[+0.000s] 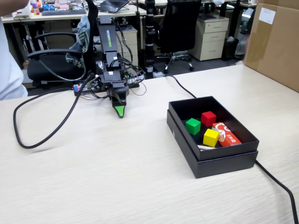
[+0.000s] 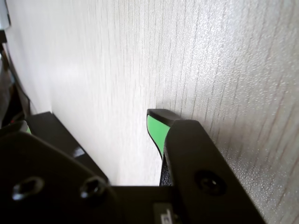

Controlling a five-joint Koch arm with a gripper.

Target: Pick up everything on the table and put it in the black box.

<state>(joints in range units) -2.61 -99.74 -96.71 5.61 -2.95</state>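
One pale wood-grain table [image 1: 117,177] is seen in the fixed view, with the black box [image 1: 224,161] set toward its right edge, lid-less and open at the top. Inside the box a red-and-white packet [image 1: 227,134] is laid along the right side, just beside a yellow cube [image 1: 210,137], a green cube [image 1: 193,126] and a red cube [image 1: 208,118]. Near the far edge the gripper [image 1: 120,111] is pointed down at bare table, nothing between its green-tipped jaws; whether they are parted cannot be told from either view.
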